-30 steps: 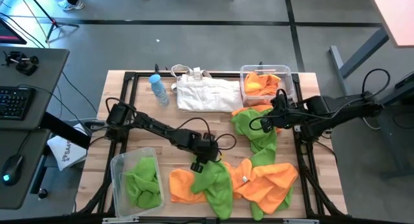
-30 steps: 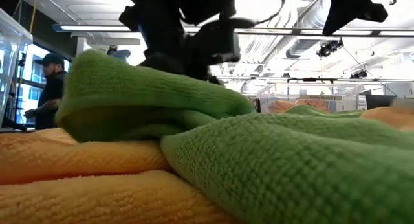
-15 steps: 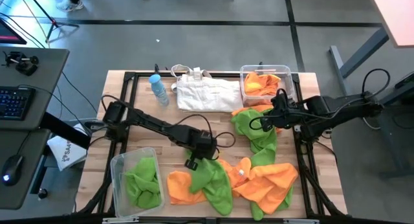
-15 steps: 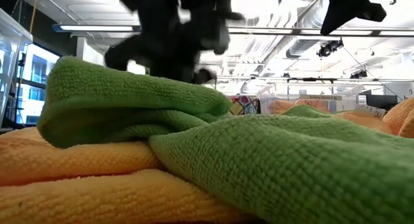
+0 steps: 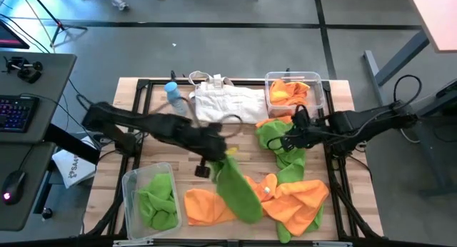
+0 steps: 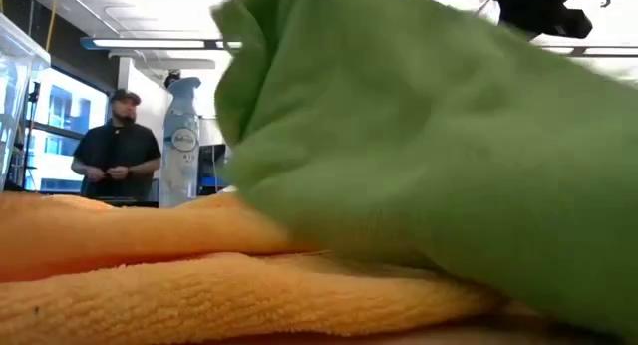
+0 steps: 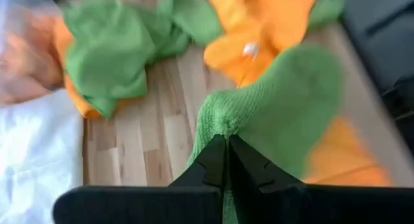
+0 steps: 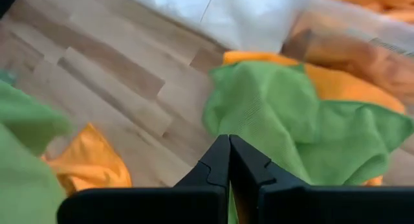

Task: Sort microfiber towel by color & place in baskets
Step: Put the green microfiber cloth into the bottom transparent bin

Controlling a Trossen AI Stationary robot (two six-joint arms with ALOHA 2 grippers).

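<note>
At frame centre, the left claw [image 5: 214, 155] is gripping a green towel [image 5: 235, 188]; at centre right, the right claw [image 5: 288, 141] is hovering closed, empty.

A green microfiber towel [image 7: 284, 107] showed a fine, matt looped weave, as did the nubbly orange cloths [image 6: 150, 275] beneath it. The counter [image 8: 97, 75] was pale wood plank with a smooth, low-sheen finish, and a white fabric bag [image 5: 230, 103] lay soft and creased on it. The baskets [image 5: 131, 184] were clear, glossy plastic; the fingers [image 7: 220, 162] looked matt black.
</note>
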